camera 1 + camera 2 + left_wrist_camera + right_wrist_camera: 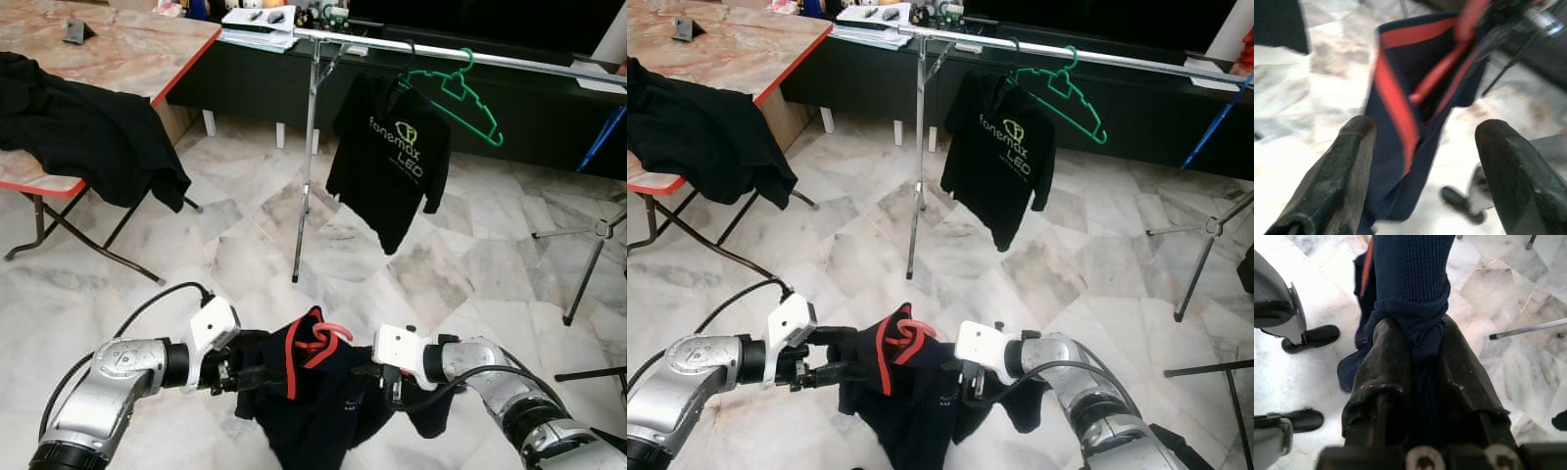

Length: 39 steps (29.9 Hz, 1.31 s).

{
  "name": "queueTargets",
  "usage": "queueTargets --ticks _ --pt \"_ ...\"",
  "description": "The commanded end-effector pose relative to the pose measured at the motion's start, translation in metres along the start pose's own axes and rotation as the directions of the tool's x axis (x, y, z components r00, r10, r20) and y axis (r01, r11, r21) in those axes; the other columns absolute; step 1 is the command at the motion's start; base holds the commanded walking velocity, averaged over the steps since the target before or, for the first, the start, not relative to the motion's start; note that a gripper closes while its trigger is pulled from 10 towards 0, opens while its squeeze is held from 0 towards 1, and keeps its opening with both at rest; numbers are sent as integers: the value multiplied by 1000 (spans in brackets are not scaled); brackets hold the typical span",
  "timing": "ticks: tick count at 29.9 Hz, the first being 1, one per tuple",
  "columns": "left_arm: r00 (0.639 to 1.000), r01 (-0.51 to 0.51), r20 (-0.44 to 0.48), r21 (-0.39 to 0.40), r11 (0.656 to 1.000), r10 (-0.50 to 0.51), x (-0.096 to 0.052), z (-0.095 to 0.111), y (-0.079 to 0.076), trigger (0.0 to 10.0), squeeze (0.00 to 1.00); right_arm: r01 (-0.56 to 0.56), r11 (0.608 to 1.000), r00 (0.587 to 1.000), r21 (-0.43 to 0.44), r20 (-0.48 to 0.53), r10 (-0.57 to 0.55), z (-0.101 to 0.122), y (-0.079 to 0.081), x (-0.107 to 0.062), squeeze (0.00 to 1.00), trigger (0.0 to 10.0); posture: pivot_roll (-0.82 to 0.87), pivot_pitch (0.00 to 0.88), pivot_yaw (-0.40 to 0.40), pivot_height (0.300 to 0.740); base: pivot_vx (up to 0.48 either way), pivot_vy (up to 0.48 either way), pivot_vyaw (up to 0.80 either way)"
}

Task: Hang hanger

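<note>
Right pincer pinching navy shirt, left pincer spread – red hanger hook apparently upward, long axis between the pincers.

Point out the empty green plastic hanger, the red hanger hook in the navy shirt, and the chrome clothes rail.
Empty green plastic hanger (468, 98), left eye view: its sloping arm.
Red hanger hook (324, 339), left eye view: the curled hook above the collar.
Chrome clothes rail (529, 62), left eye view: the bare horizontal bar.

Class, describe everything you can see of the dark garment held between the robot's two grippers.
The navy garment with red trim looks like knitted fabric. It hangs bunched and limp between the two arms, low over the marble floor. A red hanger pokes out at its top. The right gripper is clamped shut on a fold of it; the left gripper stands open beside its red-edged side.
</note>
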<state>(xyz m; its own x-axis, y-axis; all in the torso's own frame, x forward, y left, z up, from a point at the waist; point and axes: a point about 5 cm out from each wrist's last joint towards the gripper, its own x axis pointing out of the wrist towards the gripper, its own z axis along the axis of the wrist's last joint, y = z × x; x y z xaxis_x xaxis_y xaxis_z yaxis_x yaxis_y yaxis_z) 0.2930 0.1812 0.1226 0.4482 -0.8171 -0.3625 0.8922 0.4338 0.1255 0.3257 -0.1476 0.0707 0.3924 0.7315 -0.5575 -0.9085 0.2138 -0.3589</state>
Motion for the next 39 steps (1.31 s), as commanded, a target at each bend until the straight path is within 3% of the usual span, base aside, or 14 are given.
queueTargets --ticks 1,5,15,22,23,24,28,34,39 --pt "1000 -2 -27 36 999 3 2 -3 0 10000 1000 4 999 1000 -32 -11 -5 -2 -1 -4 0 0 41 146 -53 740 0 0 0" --pt "999 -15 -36 39 999 16 3 -5 1 10000 1000 9 996 999 -91 -38 -12 -1 -3 -5 0 0 38 154 -55 740 0 0 0" --pt "993 92 -70 0 996 -92 5 -19 -4 10000 1000 8 985 1000 -173 11 -6 11 -11 -8 0 0 32 161 -52 740 0 0 0" --pt "996 34 -87 38 999 -31 17 -25 2 10000 1000 -3 979 999 -203 32 10 16 -14 -10 0 0 21 165 -54 740 0 0 0" --pt "996 15 -85 51 999 -11 19 -25 4 10000 773 -4 979 999 -206 34 12 17 -14 -10 0 0 21 165 -54 740 0 0 0" --pt "997 -9 -78 67 998 14 21 -24 6 10000 0 -5 978 999 -208 36 13 17 -14 -10 0 0 16 168 -55 740 0 0 0" --pt "994 -109 -10 71 992 110 25 -17 17 10000 0 -12 977 999 -213 43 22 18 -14 -10 0 0 10 171 -56 740 0 0 0" --pt "999 -32 -36 65 997 35 26 -19 15 10000 0 -19 976 998 -218 52 31 18 -14 -11 0 0 10 172 -56 740 0 0 0" --pt "992 101 -80 33 994 -99 30 -28 2 10000 0 -18 974 997 -227 66 34 22 -15 -10 0 0 5 176 -56 740 0 0 0"
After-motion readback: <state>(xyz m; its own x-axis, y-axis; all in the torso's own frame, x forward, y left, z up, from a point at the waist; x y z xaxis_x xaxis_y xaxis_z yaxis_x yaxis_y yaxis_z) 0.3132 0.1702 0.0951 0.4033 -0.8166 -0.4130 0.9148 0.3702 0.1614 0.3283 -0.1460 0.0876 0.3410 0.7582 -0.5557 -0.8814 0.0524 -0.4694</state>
